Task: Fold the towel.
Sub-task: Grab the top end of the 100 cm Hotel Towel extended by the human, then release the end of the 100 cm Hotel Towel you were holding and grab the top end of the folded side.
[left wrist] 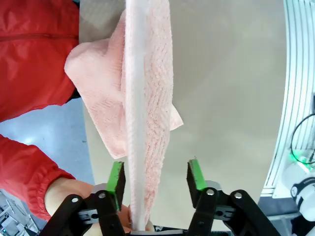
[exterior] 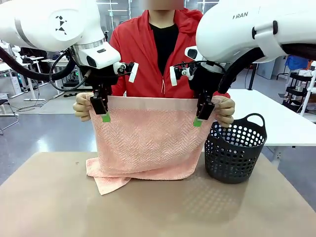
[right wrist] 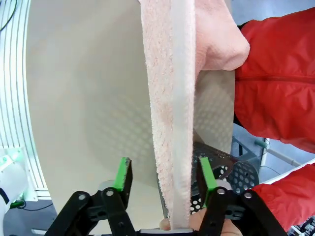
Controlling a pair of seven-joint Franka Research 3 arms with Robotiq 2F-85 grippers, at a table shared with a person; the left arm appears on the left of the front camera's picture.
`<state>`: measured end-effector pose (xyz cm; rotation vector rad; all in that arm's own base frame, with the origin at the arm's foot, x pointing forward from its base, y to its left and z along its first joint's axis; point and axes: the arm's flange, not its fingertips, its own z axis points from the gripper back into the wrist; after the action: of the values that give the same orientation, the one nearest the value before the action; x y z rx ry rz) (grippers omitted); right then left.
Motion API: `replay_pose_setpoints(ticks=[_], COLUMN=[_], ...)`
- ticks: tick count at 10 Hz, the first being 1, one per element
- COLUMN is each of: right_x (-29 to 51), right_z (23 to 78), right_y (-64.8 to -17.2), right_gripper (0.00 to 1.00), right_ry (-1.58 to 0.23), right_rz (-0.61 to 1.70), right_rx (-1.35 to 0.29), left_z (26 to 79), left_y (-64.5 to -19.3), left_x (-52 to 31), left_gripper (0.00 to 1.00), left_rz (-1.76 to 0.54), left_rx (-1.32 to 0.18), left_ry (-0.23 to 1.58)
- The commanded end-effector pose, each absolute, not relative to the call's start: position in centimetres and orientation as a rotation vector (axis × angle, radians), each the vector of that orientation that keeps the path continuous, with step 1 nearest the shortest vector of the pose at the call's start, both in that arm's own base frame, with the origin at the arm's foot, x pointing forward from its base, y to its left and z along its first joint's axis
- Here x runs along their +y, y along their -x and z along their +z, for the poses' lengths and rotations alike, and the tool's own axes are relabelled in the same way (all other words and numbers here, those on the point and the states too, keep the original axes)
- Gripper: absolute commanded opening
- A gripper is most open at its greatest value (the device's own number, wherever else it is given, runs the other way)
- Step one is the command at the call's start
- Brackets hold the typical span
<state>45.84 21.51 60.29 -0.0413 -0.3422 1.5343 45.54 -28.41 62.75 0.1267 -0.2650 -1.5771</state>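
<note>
- Left arm [exterior: 54, 22]: wrist pointing straight down, jaws parted, green pads apart.
- Right arm [exterior: 237, 24]: wrist down too, jaws parted, level with the left jaws.

Inside a robotics laboratory: two white robot arms [exterior: 49, 19] are mounted at a tan-topped table [exterior: 49, 197] in an open hall with a grey floor [exterior: 44, 136], white workbenches [exterior: 276, 118], a black shelf cart [exterior: 302, 91], loose cables [exterior: 47, 101] trailing across the floor and strip lights [exterior: 111, 6] overhead.

Bare table [exterior: 49, 207] on the robot's side of the held-up towel [exterior: 148, 143]; basket [exterior: 234, 153] close beside its right edge.
</note>
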Motion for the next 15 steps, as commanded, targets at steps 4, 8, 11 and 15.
replay_pose_setpoints(ticks=[4,8,11,15], right_x=[21.6,21.4,21.4,21.4], right_z=[60.6,60.8,60.7,60.7], right_y=[-45.8,-46.1,-45.9,-45.9], right_gripper=[0.00,0.00,0.00,0.00], right_ry=[0.057,0.047,0.043,0.043], right_rz=[1.494,1.481,1.513,1.513], right_rx=[-0.329,-0.350,-0.347,-0.347], left_z=[62.5,62.6,62.9,62.9], left_y=[-45.3,-45.0,-45.5,-45.5], left_x=[-27.9,-27.3,-28.3,-28.3], left_gripper=[0.00,0.00,0.00,0.00], left_rz=[-1.599,-1.590,-1.579,-1.579], left_rx=[-0.258,-0.280,-0.269,-0.269], left_ry=[-0.114,-0.102,-0.125,-0.125])
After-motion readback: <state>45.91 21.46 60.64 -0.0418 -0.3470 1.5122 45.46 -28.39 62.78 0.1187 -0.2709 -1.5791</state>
